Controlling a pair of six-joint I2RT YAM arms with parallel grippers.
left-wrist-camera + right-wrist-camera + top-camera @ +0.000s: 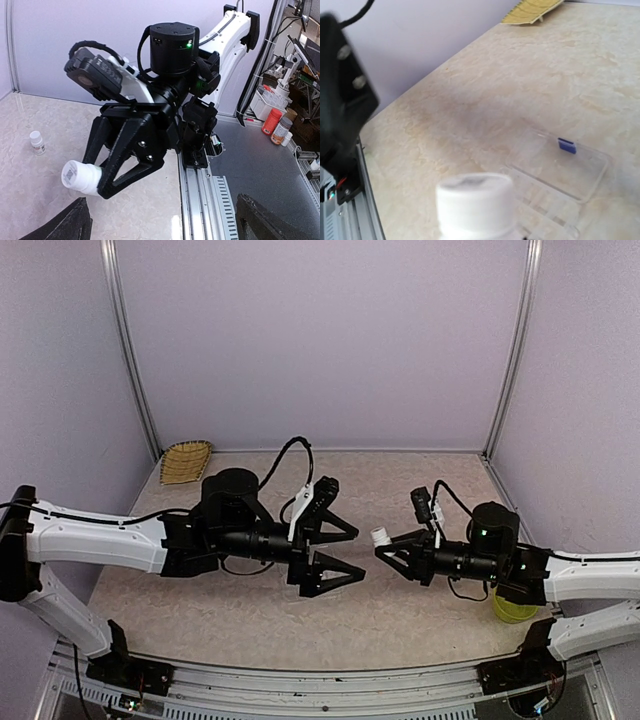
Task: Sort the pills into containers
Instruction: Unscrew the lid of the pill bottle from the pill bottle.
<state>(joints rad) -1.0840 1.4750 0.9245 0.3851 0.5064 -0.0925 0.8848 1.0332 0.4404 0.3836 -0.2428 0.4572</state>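
My right gripper (388,548) is shut on a small white bottle (381,537), held tipped sideways above the table. In the left wrist view the bottle (80,177) sticks out from the right gripper's black fingers (125,165). Its cap (476,202) fills the bottom of the right wrist view and hides my own fingers there. Just beyond the cap lies the clear organizer box (560,170), lid open, blue latch (566,145), with its cells, the containers (545,212), at the near side. My left gripper (340,552) faces the bottle, open and holding nothing. No pills show.
A second white bottle (36,142) stands upright on the table. A yellow-green bowl (513,610) sits under the right arm. A yellow woven tray (186,460) lies at the back left corner. The table's metal rail (210,200) runs along the near edge.
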